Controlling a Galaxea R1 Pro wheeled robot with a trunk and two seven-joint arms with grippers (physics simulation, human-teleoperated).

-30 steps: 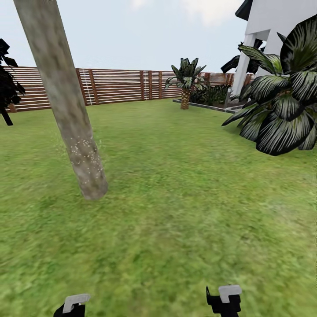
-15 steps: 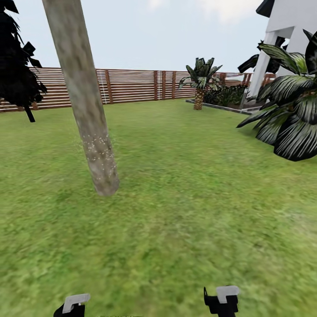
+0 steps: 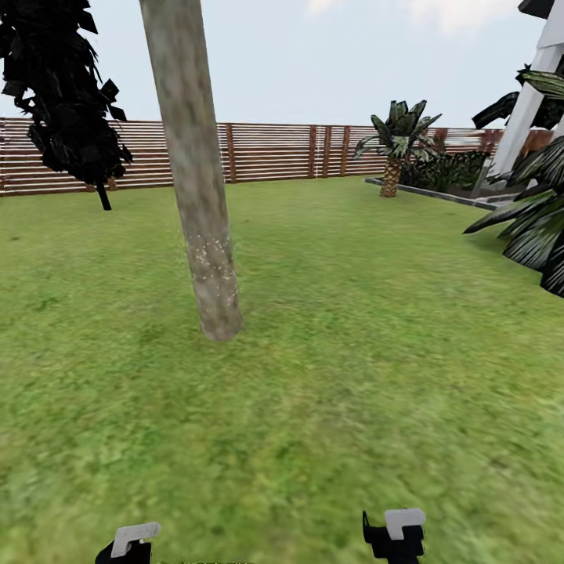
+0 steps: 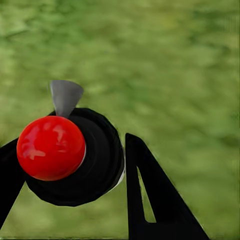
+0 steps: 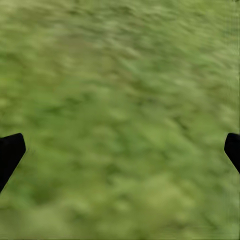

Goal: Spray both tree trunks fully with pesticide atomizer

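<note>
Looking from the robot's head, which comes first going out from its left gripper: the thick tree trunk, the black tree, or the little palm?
From the left gripper:
1. Tree trunk, just ahead, slightly right, speckled low down.
2. Black tree, far left, near the fence.
3. Small palm, far right, also by the fence; its rank against the black tree is close.

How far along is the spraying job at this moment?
Done: the atomizer is picked up, shut in the left tool. In hand: pale pesticide specks cover just a low band of the tree trunk; the bark above is bare. Left: the rest of this trunk and a second tree. The right tool is open over grass.
</note>
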